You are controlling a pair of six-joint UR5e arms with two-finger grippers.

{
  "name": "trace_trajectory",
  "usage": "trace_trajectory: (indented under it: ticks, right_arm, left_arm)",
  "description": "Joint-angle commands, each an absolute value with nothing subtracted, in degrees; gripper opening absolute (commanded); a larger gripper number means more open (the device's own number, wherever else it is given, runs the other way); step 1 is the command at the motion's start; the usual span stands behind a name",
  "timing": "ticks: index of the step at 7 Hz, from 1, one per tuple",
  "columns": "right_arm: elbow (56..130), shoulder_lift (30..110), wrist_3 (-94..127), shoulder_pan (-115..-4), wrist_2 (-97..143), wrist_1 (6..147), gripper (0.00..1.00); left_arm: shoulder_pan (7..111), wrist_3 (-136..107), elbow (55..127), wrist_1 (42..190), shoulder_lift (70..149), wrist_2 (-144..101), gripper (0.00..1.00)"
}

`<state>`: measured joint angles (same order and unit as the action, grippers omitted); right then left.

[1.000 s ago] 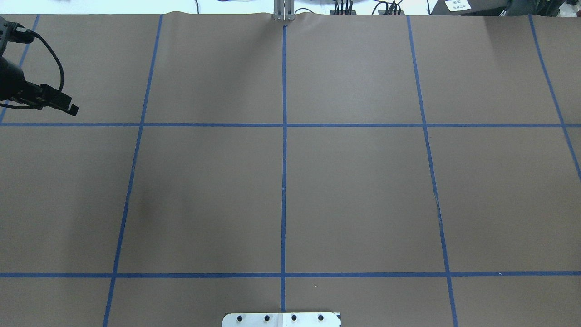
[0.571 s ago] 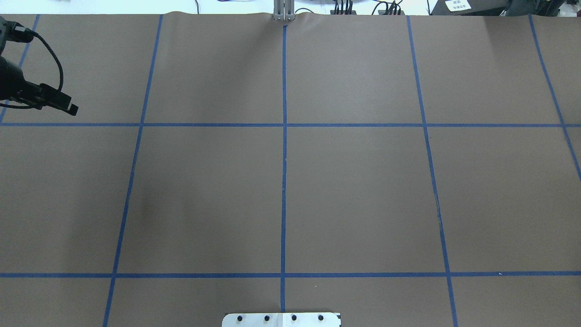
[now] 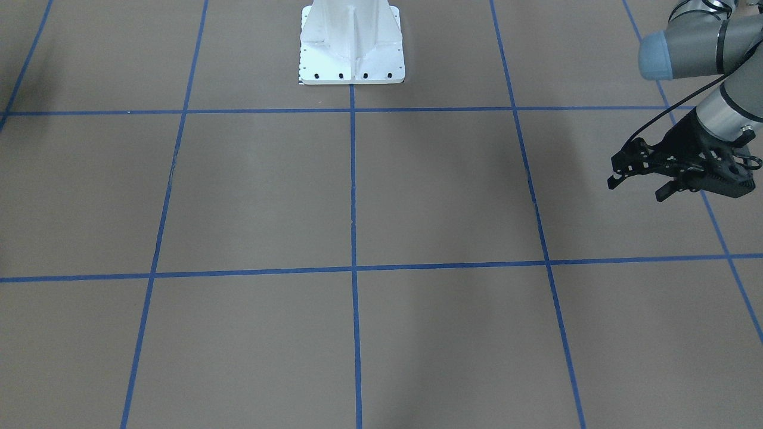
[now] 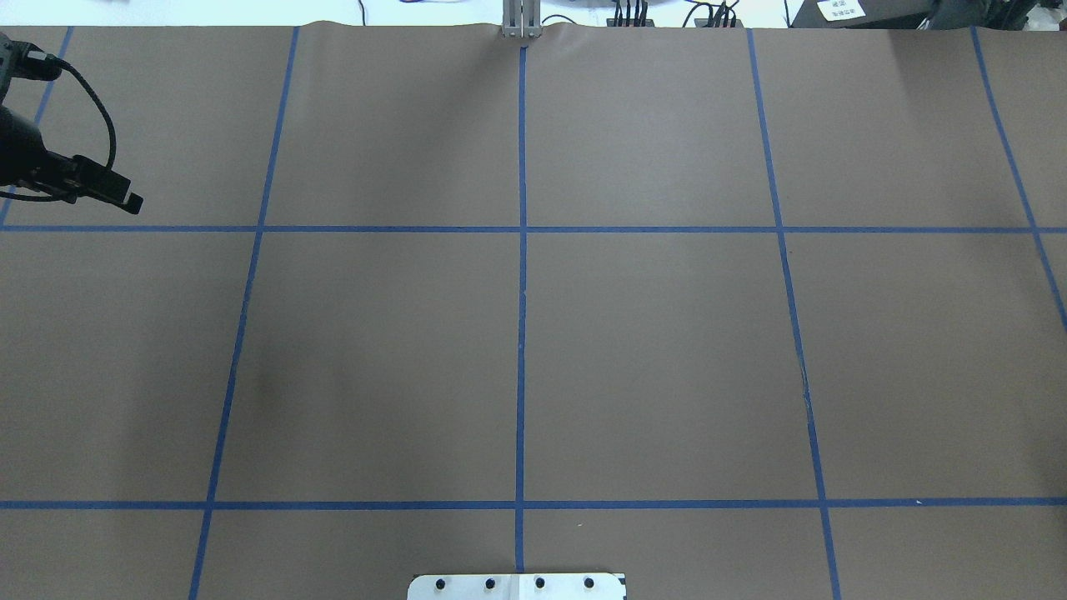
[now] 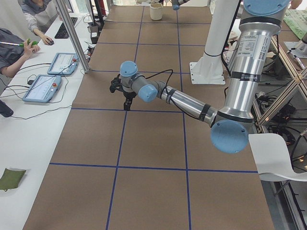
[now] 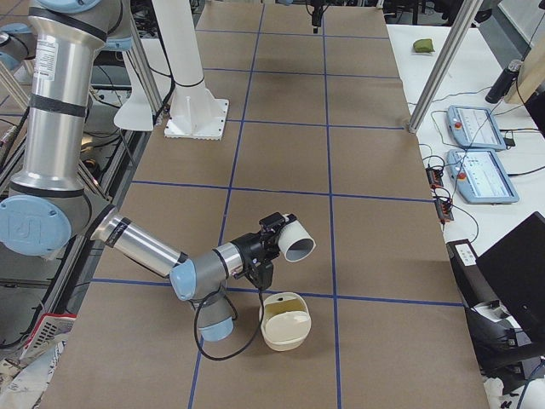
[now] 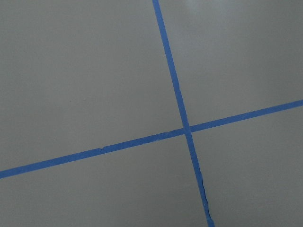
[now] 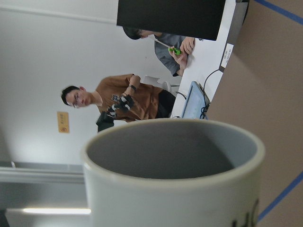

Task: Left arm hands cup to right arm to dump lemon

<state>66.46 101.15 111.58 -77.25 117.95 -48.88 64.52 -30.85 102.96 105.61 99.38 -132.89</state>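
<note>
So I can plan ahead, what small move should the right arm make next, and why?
Probably turn the cup upright: it sits tipped sideways at the right arm's tip, over the cream bowl, and the wrist view shows its grey inside empty.

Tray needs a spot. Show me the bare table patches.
The centre squares in front of the base plate are bare. Crowded: the left tool hovers over one end, the cup is held near a bowl at the other.

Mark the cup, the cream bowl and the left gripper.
cup (image 6: pixel 289 232), exterior right view, on its white side wall by the mouth.
cream bowl (image 6: pixel 285 336), exterior right view, on its near outer wall.
left gripper (image 3: pixel 636 188), exterior front-facing view, midway between its two fingertips.
</note>
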Motion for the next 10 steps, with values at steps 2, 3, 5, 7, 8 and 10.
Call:
trace_trajectory:
  ticks: [2, 3, 5, 7, 8, 10]
  right_arm:
    - [69.95, 101.60, 76.20, -77.43, 129.80, -32.92, 0.20]
    - [71.35, 101.51, 65.67, -78.04, 132.25, -26.95, 0.19]
    - [74.51, 101.60, 50.59, -78.14, 134.72, -16.66, 0.17]
    - [76.63, 100.99, 44.67, -76.38, 135.70, -9.00, 0.16]
    - [77.34, 98.64, 41.26, -75.85, 135.70, -4.09, 0.16]
    - [78.05, 91.18, 39.29, -72.97, 134.65, 3.91, 0.15]
  left_arm:
    - [64.42, -30.85, 102.83, 105.56, 98.62, -132.89, 1.00]
    - [64.42, -30.85, 102.75, 105.56, 98.61, -132.89, 1.00]
    - [64.42, -30.85, 102.48, 105.56, 98.61, -132.89, 1.00]
    - [64.25, -30.94, 102.31, 105.56, 98.70, -132.80, 1.00]
    - [64.16, -31.02, 102.13, 105.47, 98.61, -132.80, 1.00]
    - [64.07, -31.81, 102.22, 105.47, 98.96, -133.06, 1.00]
